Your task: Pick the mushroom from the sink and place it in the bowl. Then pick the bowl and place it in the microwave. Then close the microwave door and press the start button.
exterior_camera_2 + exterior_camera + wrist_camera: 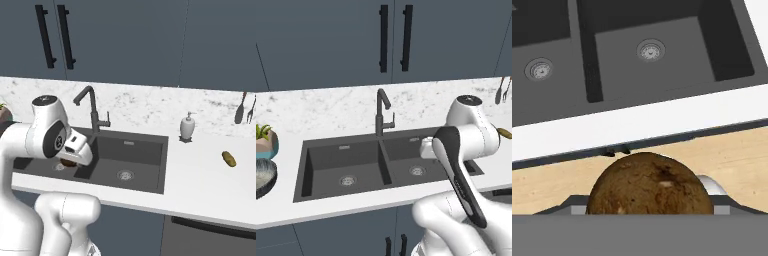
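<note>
Nearest the hand camera: mushroom sitting right against the lens, brown, rounded, mottled, filling the gap where the fingertips should be showing. Gripper reading as clamped on it at a wide spread; the fingertips themselves are hidden behind the lump, so contact points can't be checked. In the right base view a brown patch is peeking out under the white hand, above the front of the sink.

So the mushroom is out of the sink, hanging in the jaws over the front counter edge, with both basins lying beyond and below it.

Handling, my guess: light, slightly soft, round, so liable to roll or squirt out if pinched off-centre. Best held across the widest part of the cap, moderate squeeze, no fast swings.

Further out: faucet standing behind the basin divider, drains bare in both basins.

Farthest left in the left base view: bowl waiting on the counter, cut by the frame edge, just in front of a potted plant. Drop target sits well apart from the hand.
</note>
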Available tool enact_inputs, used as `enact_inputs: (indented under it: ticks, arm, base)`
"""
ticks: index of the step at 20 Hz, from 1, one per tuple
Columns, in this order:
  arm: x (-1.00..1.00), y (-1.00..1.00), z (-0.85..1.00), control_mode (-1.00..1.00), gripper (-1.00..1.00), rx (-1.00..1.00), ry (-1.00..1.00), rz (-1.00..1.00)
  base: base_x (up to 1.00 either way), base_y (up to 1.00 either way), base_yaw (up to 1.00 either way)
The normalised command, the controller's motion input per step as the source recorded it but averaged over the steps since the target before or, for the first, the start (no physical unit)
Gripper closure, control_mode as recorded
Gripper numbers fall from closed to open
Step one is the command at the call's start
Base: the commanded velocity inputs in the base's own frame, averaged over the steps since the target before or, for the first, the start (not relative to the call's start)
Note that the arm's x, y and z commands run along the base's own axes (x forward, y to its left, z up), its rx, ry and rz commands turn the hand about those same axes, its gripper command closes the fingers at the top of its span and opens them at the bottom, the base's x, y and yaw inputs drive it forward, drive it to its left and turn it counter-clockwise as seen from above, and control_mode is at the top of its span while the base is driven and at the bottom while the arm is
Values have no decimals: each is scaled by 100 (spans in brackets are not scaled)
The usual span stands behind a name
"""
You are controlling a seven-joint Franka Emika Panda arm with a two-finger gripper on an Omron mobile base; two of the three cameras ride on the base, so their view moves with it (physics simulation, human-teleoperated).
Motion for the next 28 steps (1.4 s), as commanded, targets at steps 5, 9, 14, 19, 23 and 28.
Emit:
enact_inputs:
  ticks: [5, 9, 14, 19, 23, 28]
  arm:
    - [-41, -30, 23, -100, 100, 4, 0, 7]
    - [-1, -5, 2, -100, 100, 0, -3, 5]
    - [-9, 0, 0, -100, 100, 0, -4, 1]
    - [0, 0, 0, 100, 100, 0, 0, 0]
    - [0, 0, 0, 100, 100, 0, 0, 0]
    - [0, 0, 0, 100, 100, 0, 0, 0]
  base:
    - [0, 0, 0]
    - [0, 0, 0]
    - [0, 0, 0]
    - [-55, 66, 1]
    - [-16, 100, 0]
    - [12, 100, 0]
